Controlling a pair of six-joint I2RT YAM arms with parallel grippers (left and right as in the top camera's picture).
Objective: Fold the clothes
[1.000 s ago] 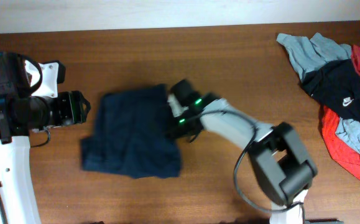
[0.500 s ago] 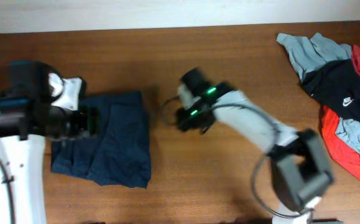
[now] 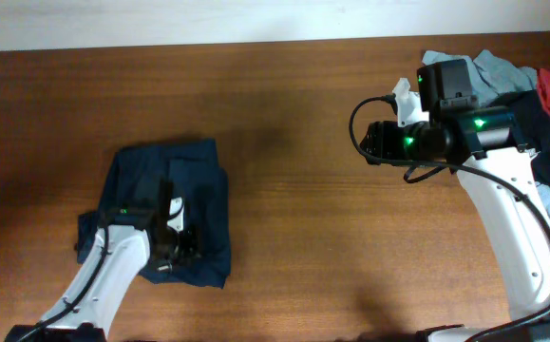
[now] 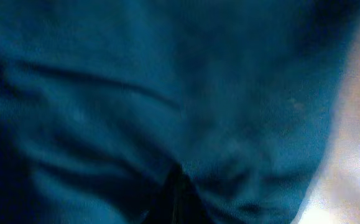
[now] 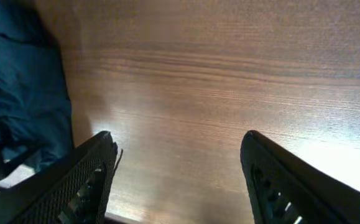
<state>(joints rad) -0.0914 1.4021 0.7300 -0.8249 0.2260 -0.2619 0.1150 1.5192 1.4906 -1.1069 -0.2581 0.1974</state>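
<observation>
Shorts (image 3: 206, 179) lie partly under the left pincer (image 3: 185, 247), whose grip is unclear.

Your left arm (image 3: 113, 275) reaches in from the lower left corner, its white link slanting up and to the right. The left gripper (image 3: 187, 249) sits low at its end, pointing right. The left wrist camera is too close and blurred to show how its jaws stand. Your right arm (image 3: 507, 218) rises from the lower right edge, bends at the wrist near the far side and turns left. The right gripper (image 3: 374, 144) points left and downward. Its two fingers (image 5: 83, 180) are spread wide, with nothing held between them.
</observation>
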